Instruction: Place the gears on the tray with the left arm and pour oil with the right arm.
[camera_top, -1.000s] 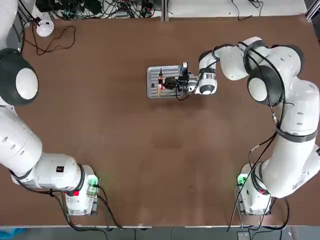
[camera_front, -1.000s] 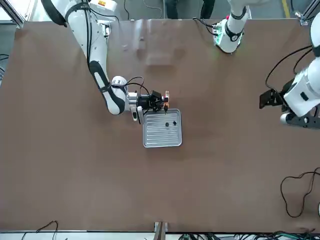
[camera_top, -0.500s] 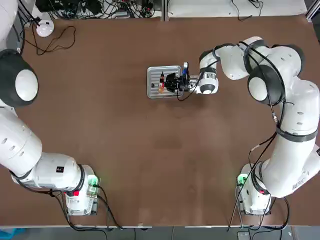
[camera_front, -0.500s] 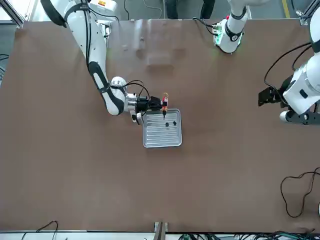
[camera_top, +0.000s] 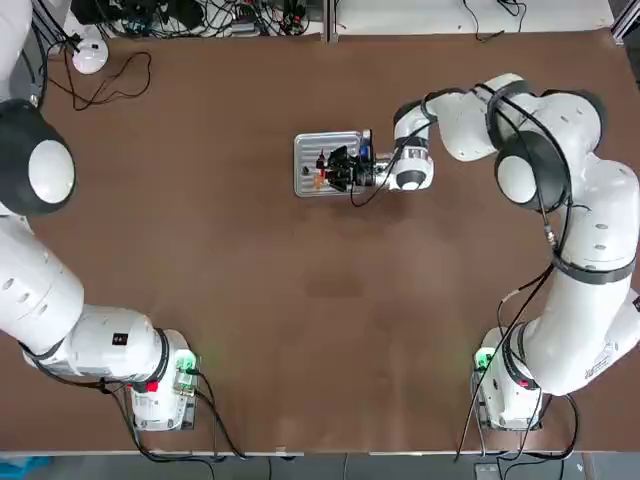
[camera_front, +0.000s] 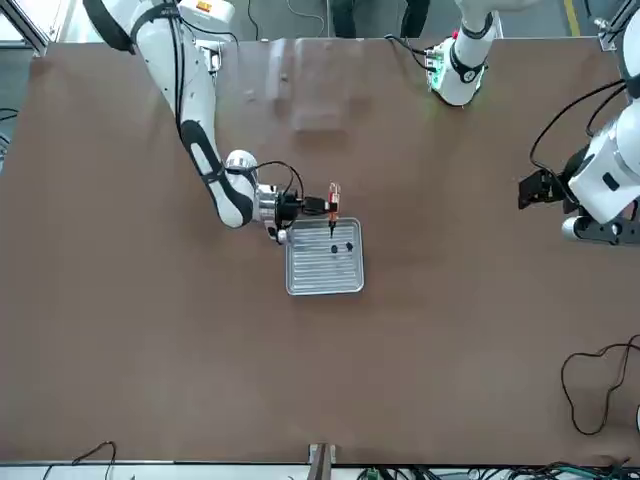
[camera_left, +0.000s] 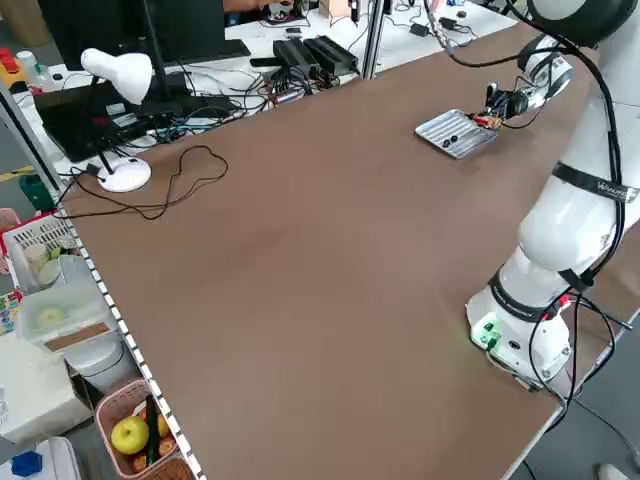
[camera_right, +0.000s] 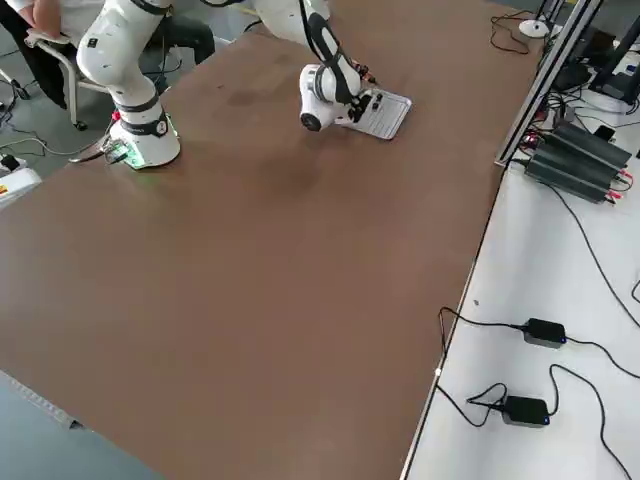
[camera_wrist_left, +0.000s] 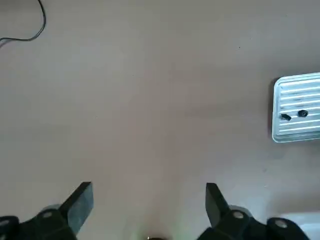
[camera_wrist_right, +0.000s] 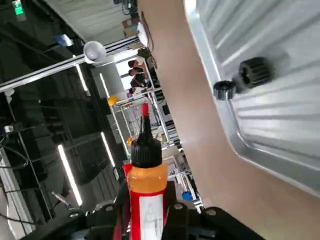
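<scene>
The bench (camera_top: 300, 330) has a long open stretch between the tray and the robot's bases, and more room from the tray across to the left. Its far edge is well apart from the tray, and a dark cable (camera_top: 148, 78) loops near the far left corner.

Two arms reach over it. The right arm (camera_top: 590, 225) comes in from the right side; its claw (camera_wrist_right: 147, 200) is at the tray's right part, pinching one bottle. The left arm (camera_top: 50, 270) bends around the left side, its claw (camera_wrist_left: 149, 197) above the bench and well apart from the tray, spread wide with nothing between.

One tray (camera_front: 325, 275) lies flat near mid-width in the far half, with bare bench at its left, near and far sides. The right claw crosses the right rim.

One oil bottle (camera_wrist_right: 147, 185) is held tipped above the tray, its dark cap pointing towards the far side.

Two gears (camera_wrist_right: 256, 71), dark and toothed, sit side by side on the grooved tray, inside the rim.
</scene>
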